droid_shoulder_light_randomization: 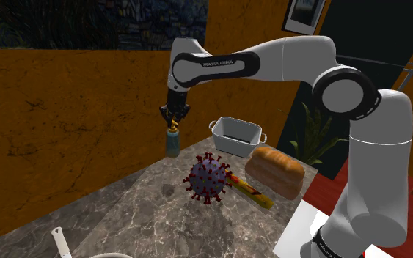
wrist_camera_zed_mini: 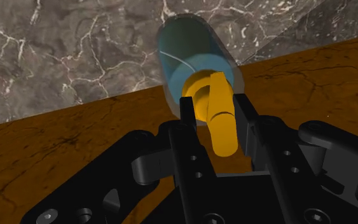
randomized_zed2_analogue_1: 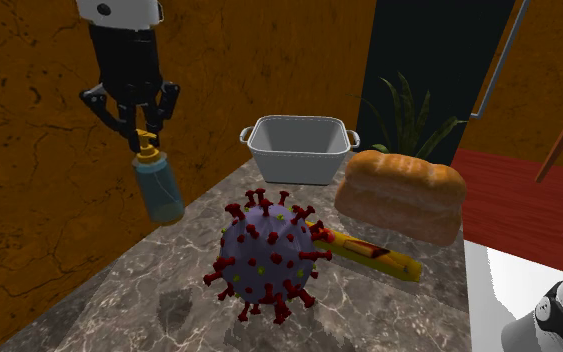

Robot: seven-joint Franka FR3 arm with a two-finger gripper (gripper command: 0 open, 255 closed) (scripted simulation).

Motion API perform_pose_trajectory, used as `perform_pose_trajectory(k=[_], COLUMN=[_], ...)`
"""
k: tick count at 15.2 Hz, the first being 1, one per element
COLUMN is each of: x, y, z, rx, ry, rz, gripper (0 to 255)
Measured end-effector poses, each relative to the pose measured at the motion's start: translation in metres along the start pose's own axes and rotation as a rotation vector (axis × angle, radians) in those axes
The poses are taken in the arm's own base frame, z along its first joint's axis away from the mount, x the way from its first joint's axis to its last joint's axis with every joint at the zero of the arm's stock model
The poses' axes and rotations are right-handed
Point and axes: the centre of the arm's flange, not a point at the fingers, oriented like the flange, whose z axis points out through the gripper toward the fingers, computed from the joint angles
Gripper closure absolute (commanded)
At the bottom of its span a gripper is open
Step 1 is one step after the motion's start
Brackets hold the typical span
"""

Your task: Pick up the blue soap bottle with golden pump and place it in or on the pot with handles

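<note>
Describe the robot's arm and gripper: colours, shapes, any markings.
The arm is built of rounded white segments with dark grey discs at the joints. A black band near the wrist carries white FRANKA EMIKA lettering. The gripper is all black, with two straight, flat fingers, jointed link bars at its sides and small round screw holes in its body.

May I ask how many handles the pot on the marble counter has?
2. On the pale grey rectangular pot, one handle juts from its end at the second exterior view's left; the other handle from the opposite end, nearest the brown bread loaf. None seems hidden.
</note>
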Motion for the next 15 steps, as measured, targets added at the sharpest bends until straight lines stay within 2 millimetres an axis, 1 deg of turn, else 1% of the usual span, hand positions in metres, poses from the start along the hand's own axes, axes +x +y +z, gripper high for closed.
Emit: perform_pose_trajectory(k=[15], x=[0.008], y=[-0.006], z=[-0.080], rx=[0.000], ry=[0.000], rz=[0.000], gripper=[255])
